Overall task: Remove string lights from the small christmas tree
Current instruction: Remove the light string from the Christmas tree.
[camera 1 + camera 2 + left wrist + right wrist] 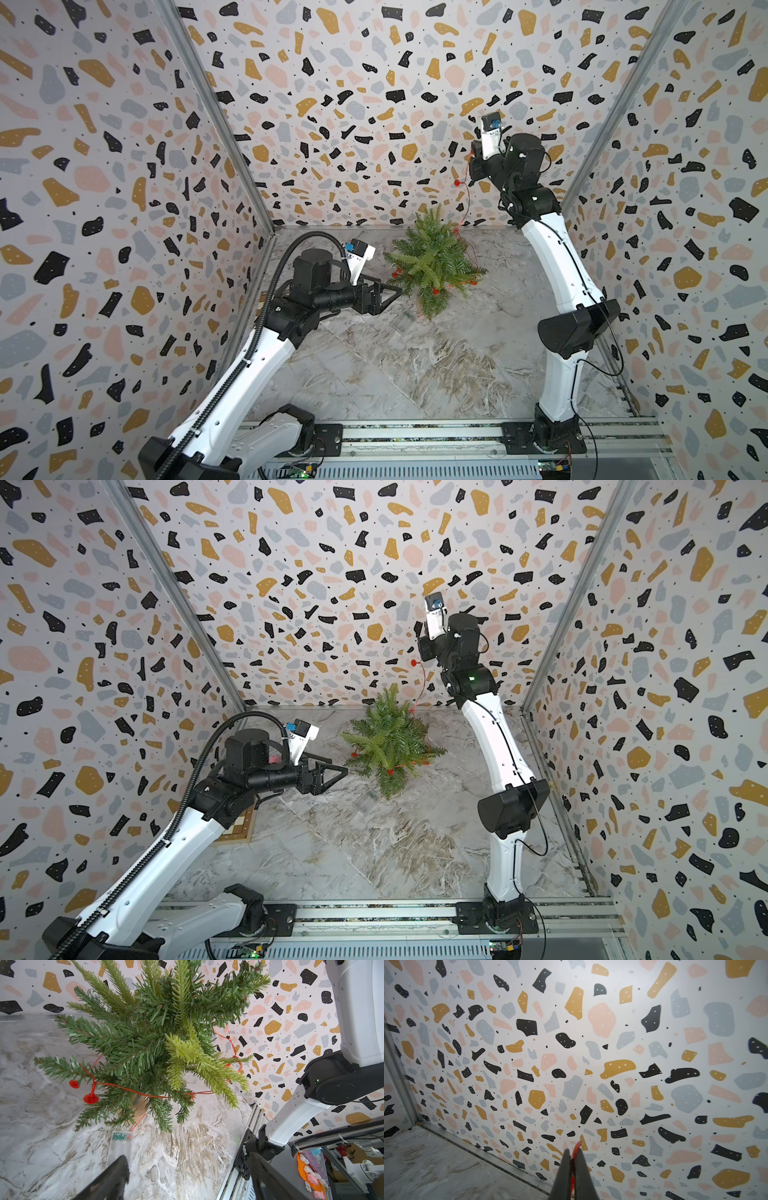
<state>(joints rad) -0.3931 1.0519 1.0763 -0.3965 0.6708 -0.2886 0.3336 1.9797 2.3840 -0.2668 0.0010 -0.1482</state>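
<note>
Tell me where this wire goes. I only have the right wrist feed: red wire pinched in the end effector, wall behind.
Observer: The string lights run down from the right end effector to the small christmas tree.
Operator: Free of the branches?
Observer: No, the wire loops through its lower branches.
Operator: Left arm?
Observer: The left end effector is open and empty beside the tree.

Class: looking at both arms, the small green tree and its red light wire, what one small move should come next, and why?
Probably the open left gripper should ease in and steady the small green fir tree: the right gripper, raised high, is shut on the red-beaded wire of string lights, which loops the lower branches, so pulling might tip it.
</note>
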